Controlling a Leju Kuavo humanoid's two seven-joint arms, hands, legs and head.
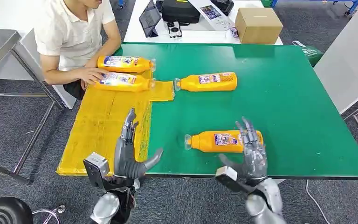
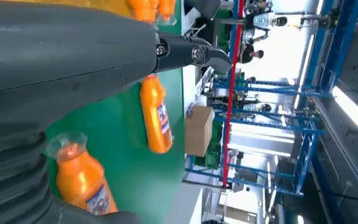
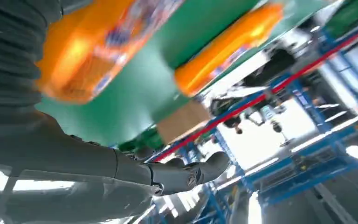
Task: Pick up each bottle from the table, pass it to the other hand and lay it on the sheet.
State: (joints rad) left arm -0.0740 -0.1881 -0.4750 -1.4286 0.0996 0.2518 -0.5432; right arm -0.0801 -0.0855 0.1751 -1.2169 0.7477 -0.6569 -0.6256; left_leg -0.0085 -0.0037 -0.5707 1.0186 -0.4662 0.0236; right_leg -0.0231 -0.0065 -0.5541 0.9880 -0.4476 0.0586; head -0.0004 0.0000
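Reaching: our right hand (image 1: 251, 154), fingers spread and holding nothing, hovers at the near orange plastic bottle (image 1: 214, 141) lying on the green table (image 1: 284, 102).
Left hand (image 1: 129, 151): spread, holding nothing, above the yellow sheet (image 1: 98, 121).

Looks like a robotics lab or test hall, not a home. Grey carpet floor (image 1: 23, 116), a green tabletop (image 1: 284, 93) on a metal frame, and just behind that tabletop a white desk (image 1: 140, 28) with a cardboard box (image 1: 258, 24) and a tablet (image 1: 149, 17). Beyond the tabletop there's blue steel racking (image 2: 307, 135) under bright ceiling strip lights (image 2: 353, 109).
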